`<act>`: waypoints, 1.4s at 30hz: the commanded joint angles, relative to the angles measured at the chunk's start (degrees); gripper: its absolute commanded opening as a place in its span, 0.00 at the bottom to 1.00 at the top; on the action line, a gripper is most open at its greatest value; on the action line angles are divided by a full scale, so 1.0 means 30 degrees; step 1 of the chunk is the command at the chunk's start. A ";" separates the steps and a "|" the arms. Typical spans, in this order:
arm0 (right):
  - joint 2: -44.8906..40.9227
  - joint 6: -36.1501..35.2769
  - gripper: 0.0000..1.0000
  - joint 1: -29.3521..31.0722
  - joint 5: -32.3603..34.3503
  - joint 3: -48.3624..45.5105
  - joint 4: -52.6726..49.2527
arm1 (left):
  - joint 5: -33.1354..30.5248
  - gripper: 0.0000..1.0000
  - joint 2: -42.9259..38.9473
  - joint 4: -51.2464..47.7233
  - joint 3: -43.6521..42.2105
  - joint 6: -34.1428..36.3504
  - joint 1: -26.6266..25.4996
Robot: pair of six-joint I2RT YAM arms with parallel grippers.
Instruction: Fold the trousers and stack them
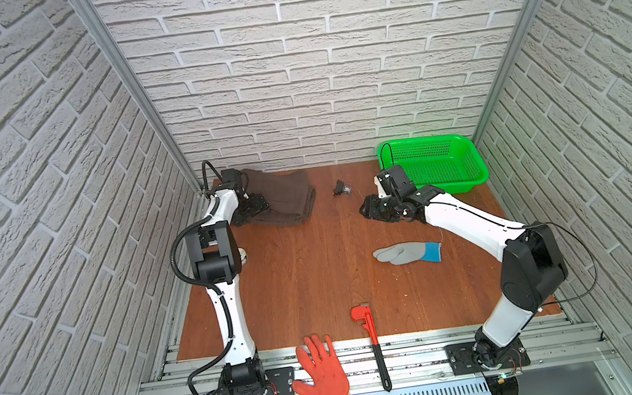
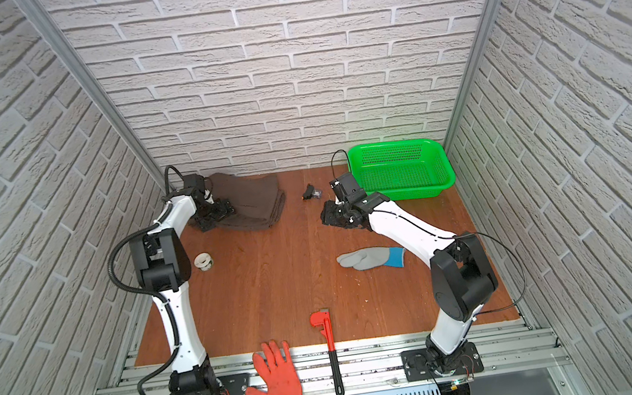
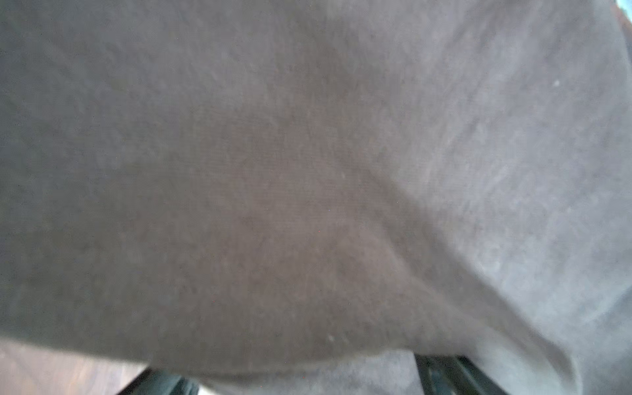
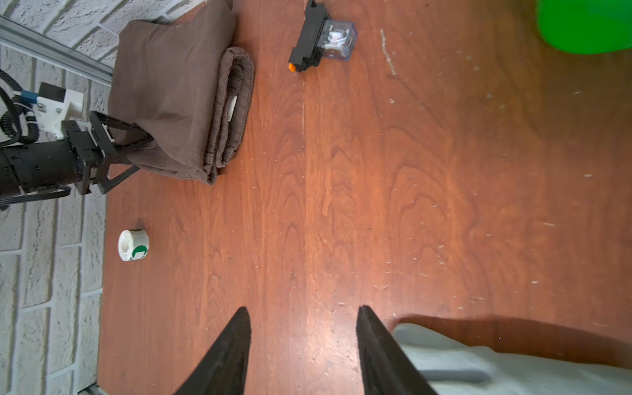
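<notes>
Far left corner of table (image 1: 308,275): trousers (image 1: 285,198). Far right: basket (image 1: 431,163). Between them: relay (image 1: 340,189). Right of centre: small glove (image 1: 406,254). Left edge: roll (image 2: 204,261). Front, across rail (image 1: 415,350): work glove (image 1: 324,373), wrench (image 1: 372,337) just right of it.

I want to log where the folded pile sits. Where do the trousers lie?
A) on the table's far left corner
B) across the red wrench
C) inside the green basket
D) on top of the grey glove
A: in both top views the trousers lie folded on the table at its far left corner, well apart from the green basket.
</notes>
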 commanded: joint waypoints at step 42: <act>-0.6946 -1.1848 0.61 -0.4134 1.3302 -1.9651 2.3107 | -1.2383 0.98 -2.9486 2.0316 -3.2917 0.1611 0.0095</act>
